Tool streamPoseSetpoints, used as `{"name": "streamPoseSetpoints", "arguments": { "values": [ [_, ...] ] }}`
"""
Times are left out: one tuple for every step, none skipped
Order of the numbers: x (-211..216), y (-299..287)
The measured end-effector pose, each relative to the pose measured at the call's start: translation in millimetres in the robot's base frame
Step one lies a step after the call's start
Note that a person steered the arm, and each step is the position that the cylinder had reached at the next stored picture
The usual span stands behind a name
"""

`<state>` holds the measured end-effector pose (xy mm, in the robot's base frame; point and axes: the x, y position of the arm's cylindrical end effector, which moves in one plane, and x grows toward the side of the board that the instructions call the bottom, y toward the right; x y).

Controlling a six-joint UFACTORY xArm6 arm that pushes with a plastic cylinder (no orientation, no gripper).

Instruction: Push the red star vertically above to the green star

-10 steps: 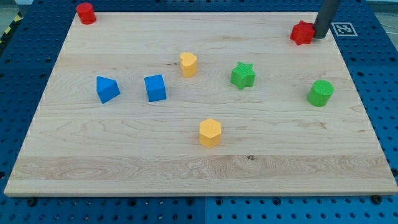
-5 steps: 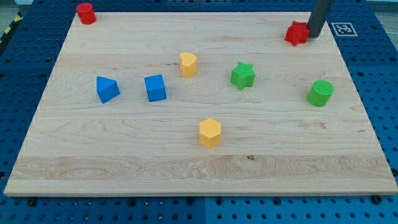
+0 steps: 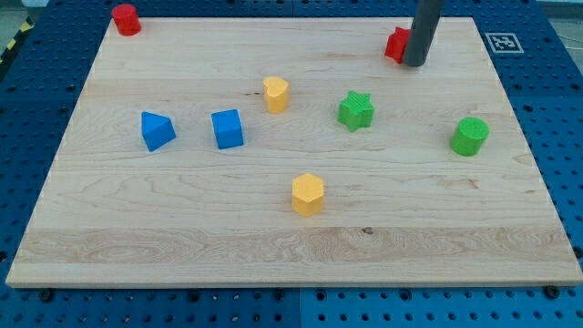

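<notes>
The red star (image 3: 395, 44) lies near the view's top edge of the wooden board, partly hidden behind my rod. My tip (image 3: 414, 63) touches its right side. The green star (image 3: 355, 110) sits below and to the left of the red star, near the board's middle right. The red star is up and to the right of the green star.
A red cylinder (image 3: 125, 19) stands at the top left corner. A yellow block (image 3: 276, 94), a blue cube (image 3: 228, 128) and a blue triangular block (image 3: 156, 130) lie left of the green star. A yellow hexagonal block (image 3: 308, 193) is lower middle. A green cylinder (image 3: 469, 136) is at right.
My tip has moved left along the top edge, pushing the red star left with it. The other blocks have not moved.
</notes>
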<state>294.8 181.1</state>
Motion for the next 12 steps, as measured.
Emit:
{"name": "streamPoseSetpoints", "arguments": {
  "values": [
    [17, 41],
    [16, 69],
    [7, 79],
    [2, 73],
    [1, 47],
    [1, 21],
    [1, 0],
    [1, -18],
    [-3, -22],
    [-3, -3],
    [-11, 15],
    [-37, 15]
  ]
}}
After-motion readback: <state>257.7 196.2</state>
